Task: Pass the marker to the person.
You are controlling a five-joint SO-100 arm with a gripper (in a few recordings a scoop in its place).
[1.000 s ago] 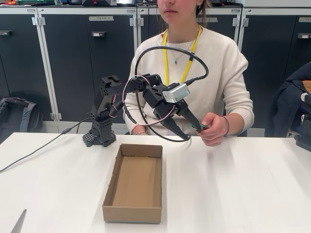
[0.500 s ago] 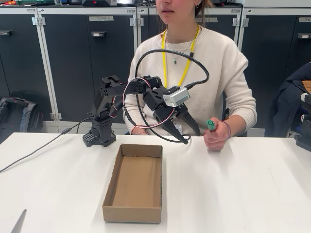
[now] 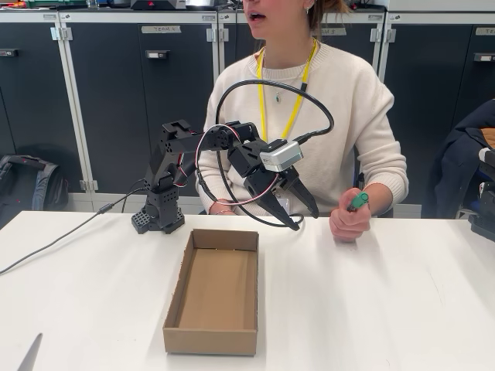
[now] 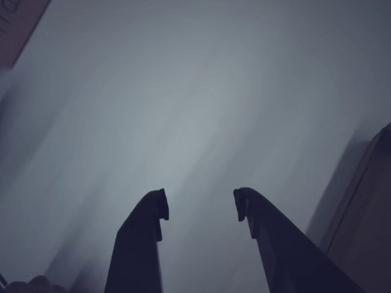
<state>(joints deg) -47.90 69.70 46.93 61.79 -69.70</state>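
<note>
Pincer (image 3: pixel 304 219) hanging above the white table (image 3: pixel 402 301) in the fixed view, fingers parted and pointing down and to the right, nothing caught between them! From the wrist view the same story: two dark fingertips (image 4: pixel 156 206) spread with bare, blurry table showing in the gap, gripper (image 4: pixel 199 206) empty. Look at the arm (image 3: pixel 232 147) now, black, rising from its base (image 3: pixel 158 216) at the back of the table, upper links folded forward at shoulder height, then the wrist with its small silver camera block (image 3: pixel 280 155) tipping downward toward the tabletop, a thick black cable (image 3: pixel 271 85) looping high over it. And the marker (image 3: pixel 357 202)? It's in the person's hand (image 3: pixel 349 220), green end poking up out of a closed fist that rests on the table just right of the pincer, close but not touching it. The person (image 3: pixel 340 116) sits behind the table in a cream sweater with a yellow lanyard. An open cardboard box (image 3: pixel 214 292) lies on the table in front of the arm, below and left of the fingers.
</note>
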